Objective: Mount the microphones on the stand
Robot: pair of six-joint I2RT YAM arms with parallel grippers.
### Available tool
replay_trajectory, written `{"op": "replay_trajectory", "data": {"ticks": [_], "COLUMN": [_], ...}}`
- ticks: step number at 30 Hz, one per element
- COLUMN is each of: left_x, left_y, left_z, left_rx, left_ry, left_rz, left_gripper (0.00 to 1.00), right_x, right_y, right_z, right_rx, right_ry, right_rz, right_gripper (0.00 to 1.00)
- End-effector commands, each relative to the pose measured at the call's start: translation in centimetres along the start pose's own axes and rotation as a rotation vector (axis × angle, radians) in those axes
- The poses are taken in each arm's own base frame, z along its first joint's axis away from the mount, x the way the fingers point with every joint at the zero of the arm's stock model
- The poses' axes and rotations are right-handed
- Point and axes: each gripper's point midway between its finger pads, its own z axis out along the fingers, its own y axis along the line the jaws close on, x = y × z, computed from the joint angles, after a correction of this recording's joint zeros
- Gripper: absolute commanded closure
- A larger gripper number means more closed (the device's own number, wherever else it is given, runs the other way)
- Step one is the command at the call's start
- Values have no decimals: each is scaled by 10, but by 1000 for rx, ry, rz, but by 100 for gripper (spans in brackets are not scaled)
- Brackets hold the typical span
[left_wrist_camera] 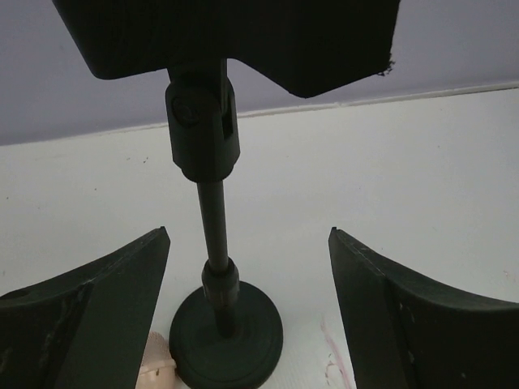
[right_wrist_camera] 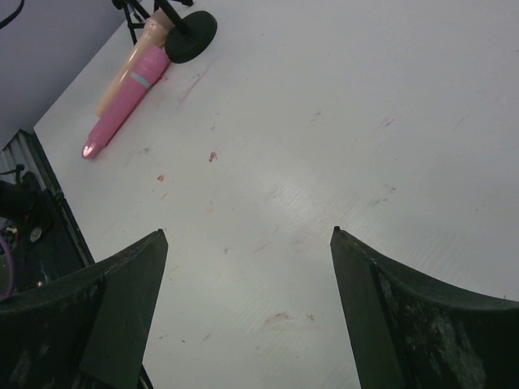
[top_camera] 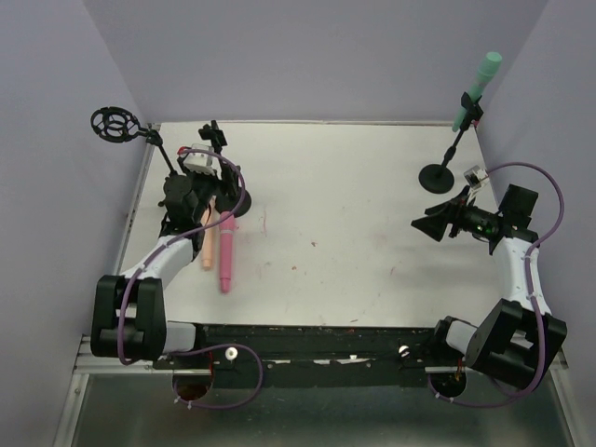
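Being faced by the wide-open, empty left gripper point(left_wrist_camera: 247, 233), the stand point(left_wrist_camera: 213, 203) may be tipped onto the pink microphone point(top_camera: 225, 256) if bumped; right gripper point(right_wrist_camera: 247, 235) likewise wide, empty.

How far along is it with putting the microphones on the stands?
Done: the mint green microphone is on the right stand. In hand: nothing; the left tool is open facing the left stand, the right tool open and empty. Left: the pink microphone and peach microphone lie on the table.

Mint green microphone point(top_camera: 479, 84); pink microphone point(top_camera: 225, 253); pale peach microphone point(top_camera: 208, 251); black stands point(top_camera: 444, 174); white table point(top_camera: 354, 233); lilac walls point(top_camera: 326, 56).
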Motion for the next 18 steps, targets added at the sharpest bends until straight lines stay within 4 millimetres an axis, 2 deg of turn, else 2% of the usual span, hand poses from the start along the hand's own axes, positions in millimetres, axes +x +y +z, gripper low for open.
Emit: {"op": "replay_trajectory", "data": {"ticks": [1, 14, 15, 18], "left_x": [-26, -21, -22, -23], "left_y": [9, 11, 10, 8], "left_z": [18, 41, 42, 45], "left_rx": [-14, 8, 12, 27], "left_ry": [-149, -138, -137, -135], "left_rz": [48, 38, 40, 43], "left_gripper": [15, 39, 42, 62], "right_x": [-7, -5, -5, -5], "right_y": [3, -4, -4, -5], "right_z": [-1, 0, 1, 1], "right_rx": [-13, -4, -4, 0], "right_ry": [-7, 3, 4, 6], "right_rz": [-21, 1, 5, 5], "right_gripper": [10, 10, 10, 10]}}
